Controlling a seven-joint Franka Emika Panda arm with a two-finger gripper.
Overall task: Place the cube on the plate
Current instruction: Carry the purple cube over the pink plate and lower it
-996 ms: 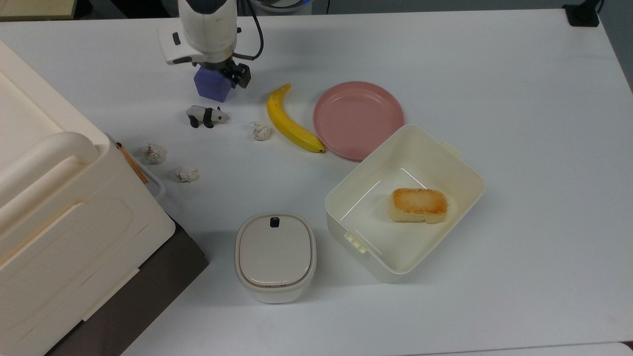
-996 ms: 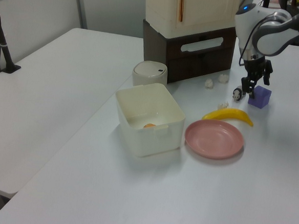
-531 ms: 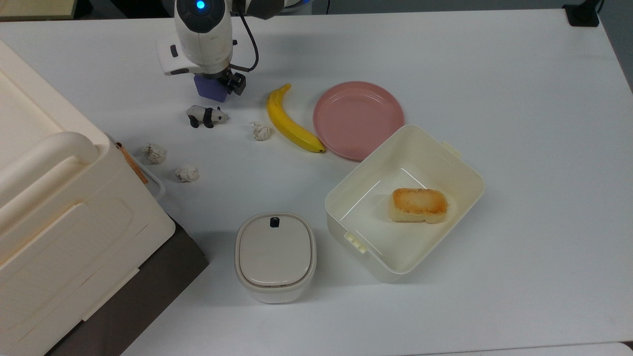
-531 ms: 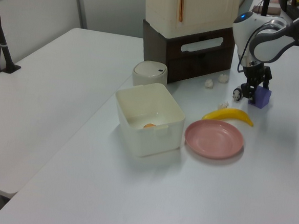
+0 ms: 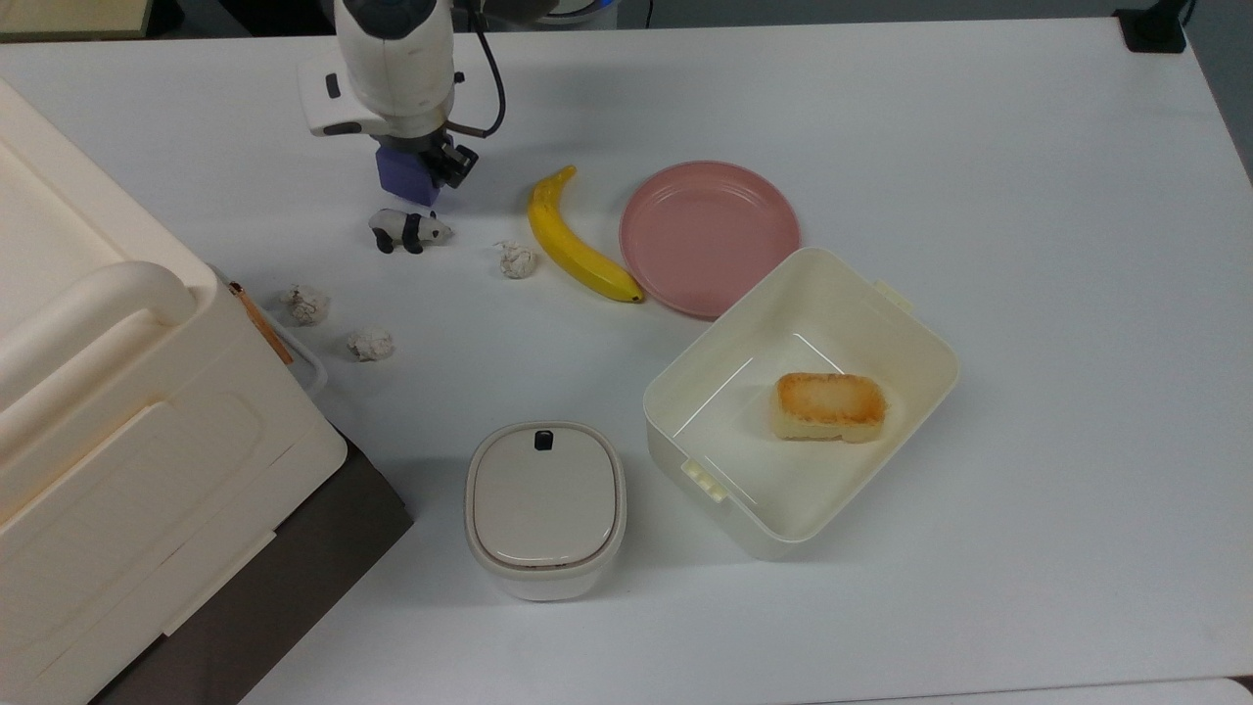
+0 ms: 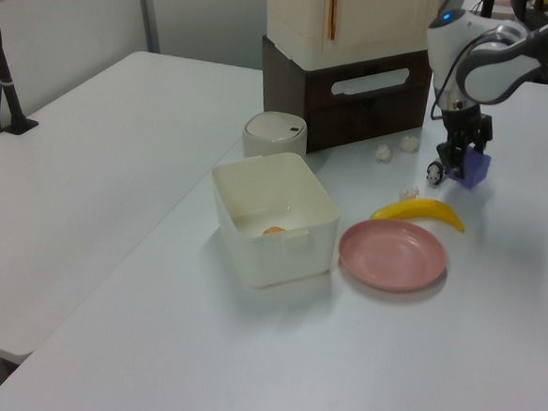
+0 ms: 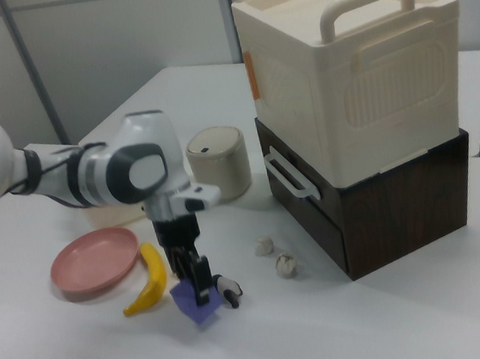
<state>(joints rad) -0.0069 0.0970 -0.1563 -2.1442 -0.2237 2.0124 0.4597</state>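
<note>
The purple-blue cube (image 5: 401,179) sits between the black fingers of my gripper (image 5: 419,172) near the table's far edge in the top view. The gripper is shut on the cube (image 7: 194,307), which hangs tilted just above the table in the right view. In the left view the cube (image 6: 476,170) is under the white wrist, between the gripper's fingers. The round pink plate (image 5: 710,238) lies bare to the top view's right, beyond the banana. The same plate (image 6: 393,254) lies to the right of the cream box in the left view.
A banana (image 5: 578,240) lies between cube and plate. A toy panda (image 5: 408,230) stands just below the gripper, with three crumpled paper balls (image 5: 516,259) nearby. An open cream box (image 5: 910,323) holds a bread piece (image 5: 830,404). A lidded canister (image 5: 544,507) and a big cream case (image 5: 117,392) stand at the top view's left.
The gripper has closed around the cube and drawn it slightly toward the top view's left. In the left view the cube has risen a little off the table.
</note>
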